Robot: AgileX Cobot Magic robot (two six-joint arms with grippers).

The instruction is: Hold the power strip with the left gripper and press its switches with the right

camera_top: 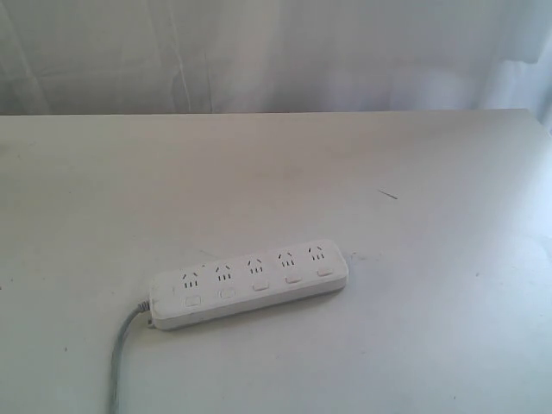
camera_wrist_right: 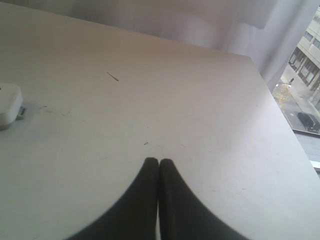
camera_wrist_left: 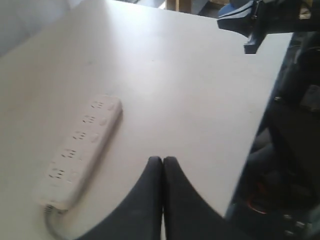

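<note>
Nearest the lens, the cord (camera_top: 119, 362) runs from the front edge of the table (camera_top: 259, 164) up to the left end of the strip (camera_top: 250, 283). The strip lies flat, sockets up, left of centre and toward the front. Its long axis runs left to right, with the right end angled slightly away from the camera. The switches (camera_top: 260, 285) sit in a row along the near long side, one under each socket group.

Neither arm appears in the exterior view.

Left gripper (camera_wrist_left: 162, 160): jaws pressed together, holding nothing. It is above the table and apart from the strip (camera_wrist_left: 82, 150), which shows at full length ahead and off to one side.

Right gripper (camera_wrist_right: 158, 161): jaws pressed together, holding nothing. Only the cordless rounded end of the strip (camera_wrist_right: 7, 105) shows, well to one side.

Judgement: the left gripper is the nearer. It must spread its jaws and straddle the strip across its short axis, probably at the cord end. No switch has been approached yet.
</note>
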